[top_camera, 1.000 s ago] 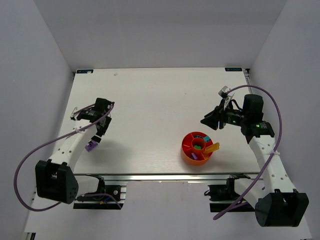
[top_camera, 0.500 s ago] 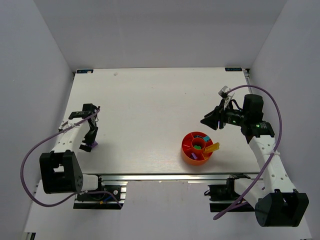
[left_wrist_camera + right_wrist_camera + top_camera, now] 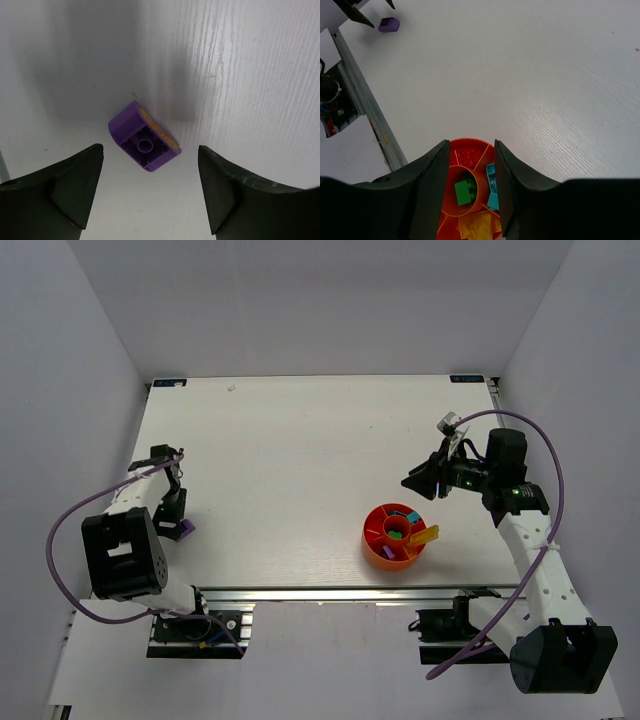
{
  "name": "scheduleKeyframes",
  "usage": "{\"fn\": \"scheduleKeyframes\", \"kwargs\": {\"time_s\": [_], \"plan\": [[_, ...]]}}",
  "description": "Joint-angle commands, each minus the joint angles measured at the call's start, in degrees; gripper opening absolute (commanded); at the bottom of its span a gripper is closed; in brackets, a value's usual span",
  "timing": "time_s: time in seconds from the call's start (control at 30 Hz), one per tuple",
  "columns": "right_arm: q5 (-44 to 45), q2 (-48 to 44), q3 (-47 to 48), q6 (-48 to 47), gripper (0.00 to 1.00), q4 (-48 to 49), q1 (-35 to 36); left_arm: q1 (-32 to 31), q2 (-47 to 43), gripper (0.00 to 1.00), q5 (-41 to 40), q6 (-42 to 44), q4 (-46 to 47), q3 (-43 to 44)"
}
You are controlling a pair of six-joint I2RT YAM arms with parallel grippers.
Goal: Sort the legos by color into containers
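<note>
A purple lego [image 3: 144, 142] lies on the table with its hollow underside up, near the left edge [image 3: 183, 530]. My left gripper [image 3: 149, 151] hangs open just over it, a finger on each side, not touching it; from above the left gripper [image 3: 172, 510] is at the table's left edge. The round orange-red tray [image 3: 375, 543] of containers holds a green brick [image 3: 464, 192] in its central cup, with cyan [image 3: 492, 187], yellow [image 3: 477, 225] and red [image 3: 469, 155] pieces in the wedges. My right gripper [image 3: 471, 145] hovers open and empty above and behind the tray.
A yellow plate [image 3: 425, 535] sticks out over the tray's right rim. The aluminium rail [image 3: 330, 595] runs along the table's near edge. The left arm's purple cable [image 3: 60, 540] loops out beyond the left edge.
The left arm has swung left and folded back towards its base, and its gripper now sits over the purple lego, which stayed put. The right arm has not moved.
</note>
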Motion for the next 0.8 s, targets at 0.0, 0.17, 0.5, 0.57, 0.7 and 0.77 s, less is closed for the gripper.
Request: {"fn": "scheduleKeyframes", "kwargs": {"time_s": [0.0, 0.17, 0.5, 0.57, 0.7, 0.77], "plan": [[-1.1, 0.2, -0.3, 0.2, 0.46, 1.7, -0.2, 1.4, 0.0, 0.86, -2.1, -13.7, 2.1, 0.9], [-1.0, 0.7, -0.4, 0.2, 0.46, 1.8, -0.2, 3.4, 1.4, 0.86, -0.1, -11.6, 5.5, -0.7], [-0.4, 1.2, -0.5, 0.2, 0.46, 1.9, -0.3, 5.0, 3.5, 0.66, 3.3, -9.0, 9.3, -2.9], [-0.2, 1.3, -0.5, 0.2, 0.46, 2.0, -0.4, 5.0, 4.1, 0.63, 4.0, -8.1, 10.3, -2.9], [0.1, 1.4, -0.5, 0.2, 0.46, 2.0, -0.4, 5.0, 5.5, 0.63, 6.7, -7.0, 11.3, -3.0], [0.2, 1.3, -0.5, 0.2, 0.46, 2.1, -0.2, 5.0, 6.1, 0.62, 7.4, -6.2, 11.9, -3.2]]}}
